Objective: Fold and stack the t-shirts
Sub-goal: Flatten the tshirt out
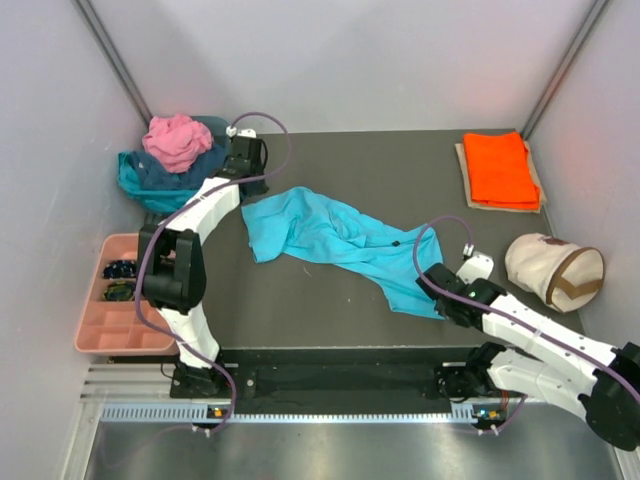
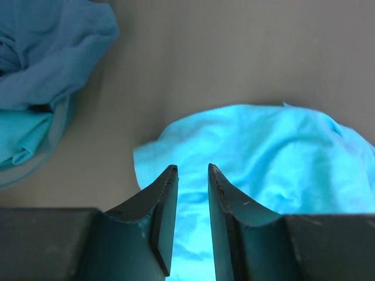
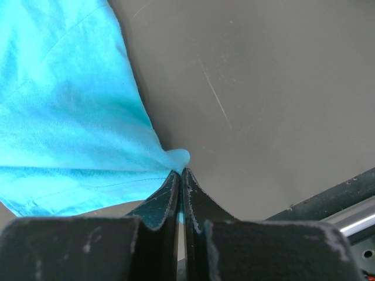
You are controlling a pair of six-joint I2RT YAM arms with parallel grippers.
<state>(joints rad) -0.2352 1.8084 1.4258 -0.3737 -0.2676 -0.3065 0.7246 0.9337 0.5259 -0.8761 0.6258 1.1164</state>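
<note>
A bright turquoise t-shirt point(image 1: 335, 240) lies crumpled in a diagonal band across the dark mat. My left gripper point(image 1: 246, 172) hovers over its far left end. Its fingers point(image 2: 192, 168) stand slightly apart with nothing between them, and the turquoise cloth point(image 2: 263, 158) lies below. My right gripper point(image 1: 440, 298) is shut on the shirt's near right corner, and a small nub of cloth point(image 3: 179, 157) pokes out past the pinched tips point(image 3: 180, 170). A folded orange t-shirt point(image 1: 500, 170) lies at the back right. Pink point(image 1: 177, 141), navy point(image 1: 190, 172) and teal point(image 1: 140, 188) t-shirts are heaped at the back left.
A cream canvas bag point(image 1: 553, 270) with a brown strap sits at the right edge. A pink compartment tray point(image 1: 115, 325) stands left of the left arm. The orange shirt rests on a folded beige shirt point(image 1: 465, 165). The heap of shirts point(image 2: 47, 52) is close beside the left gripper.
</note>
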